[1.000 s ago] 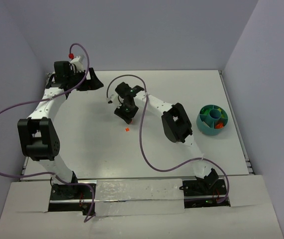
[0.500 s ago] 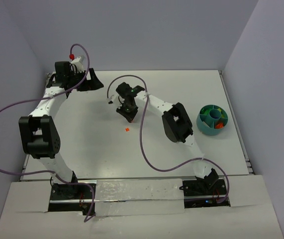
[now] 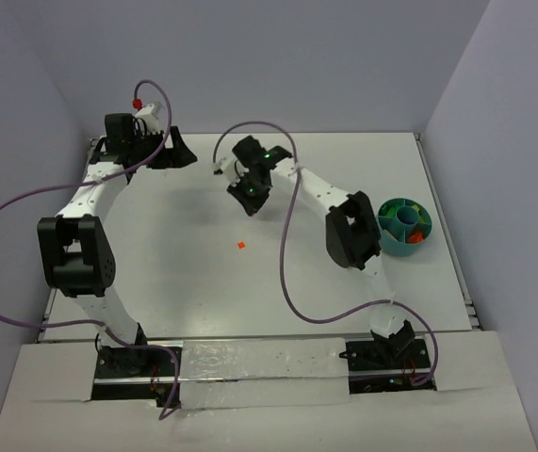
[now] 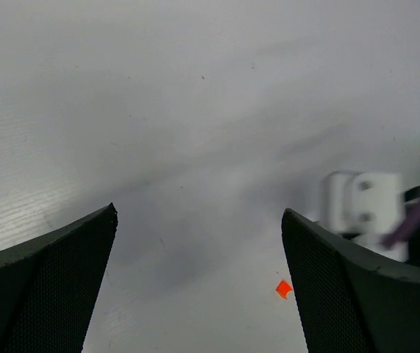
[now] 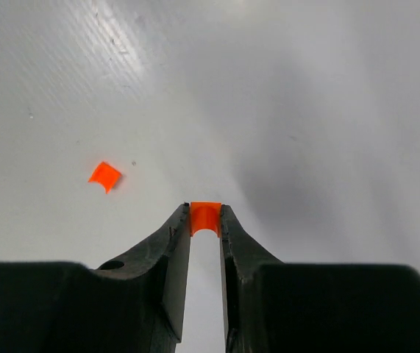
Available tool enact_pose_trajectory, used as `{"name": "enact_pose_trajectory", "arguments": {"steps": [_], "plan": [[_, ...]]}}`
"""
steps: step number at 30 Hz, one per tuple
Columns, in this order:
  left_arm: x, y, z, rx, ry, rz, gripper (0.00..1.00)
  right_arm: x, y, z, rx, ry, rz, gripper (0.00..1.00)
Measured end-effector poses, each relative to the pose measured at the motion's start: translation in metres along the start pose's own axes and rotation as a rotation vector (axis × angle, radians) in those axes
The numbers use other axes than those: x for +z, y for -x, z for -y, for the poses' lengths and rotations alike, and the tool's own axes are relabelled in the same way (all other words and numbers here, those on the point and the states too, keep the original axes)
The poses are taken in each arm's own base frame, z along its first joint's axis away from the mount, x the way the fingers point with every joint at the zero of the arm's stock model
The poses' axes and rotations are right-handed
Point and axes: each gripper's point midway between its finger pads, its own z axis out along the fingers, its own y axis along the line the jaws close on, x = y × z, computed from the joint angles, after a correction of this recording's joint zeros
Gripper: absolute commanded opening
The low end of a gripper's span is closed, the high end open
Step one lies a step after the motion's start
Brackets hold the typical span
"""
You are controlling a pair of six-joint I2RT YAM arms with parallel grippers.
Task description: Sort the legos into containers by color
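Presently on hand, itemised.

Item 1. Right gripper (image 5: pixel 204 223): two black fingers drawn narrow, clamped on a small orange-red plastic brick piece (image 5: pixel 204 215) at their very tips. The piece sits square between the pads, its arched underside facing the wrist camera. The gripper is raised off the white table top (image 3: pixel 174 273), at mid-table toward the far side.

Item 2. Second orange-red plastic bit (image 5: pixel 104 175): loose and flat on the table, untouched. It lies apart from the right gripper on the side toward the arm bases, between the two arms.

Item 3. Round teal-blue plastic bowl (image 3: pixel 383 243): stands near the right edge of the table, beside the right arm's elbow. It has a central cup with sectors around it. Orange-red bits show in the near-right sector and green ones on the far side; finer contents cannot be made out.

Item 4. Left gripper (image 4: pixel 198 220): fingers spread wide, nothing between them, parked at the far left corner.

Governing relation: the bowl lies to the right of the held piece and well apart from it, so the carry runs rightward across open table. The right arm is much the nearer. Judged step: transport to the orange-red sector, then release. The loose bit remains to be collected.
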Motion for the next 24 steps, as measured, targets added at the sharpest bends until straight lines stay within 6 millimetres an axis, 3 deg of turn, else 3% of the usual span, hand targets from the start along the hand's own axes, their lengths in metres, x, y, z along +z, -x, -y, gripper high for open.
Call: {"name": "enact_pose_trajectory", "arguments": {"steps": [3,6,9,12,17,21,24], "plan": [[0.008,0.005,0.001,0.02,-0.008,0.005,0.99,-0.057,0.016,0.022,0.046,-0.052,0.115,0.0],[0.018,0.011,0.008,0.053,-0.027,0.01,0.99,-0.128,0.01,0.043,0.096,-0.126,0.218,0.0],[0.029,0.01,0.022,0.083,-0.056,0.003,0.99,-0.194,-0.017,0.061,0.163,-0.212,0.285,0.0],[0.04,0.011,0.037,0.114,-0.081,0.001,0.99,-0.239,-0.062,0.078,0.252,-0.289,0.296,0.0],[0.057,0.009,0.059,0.152,-0.113,-0.008,0.99,-0.265,-0.163,0.094,0.449,-0.38,0.184,0.0],[0.07,0.007,0.073,0.17,-0.137,-0.015,0.99,-0.272,-0.241,0.092,0.627,-0.412,0.077,0.0],[0.079,0.003,0.079,0.176,-0.147,-0.023,0.99,-0.28,-0.296,0.079,0.768,-0.436,0.015,0.0]]}}
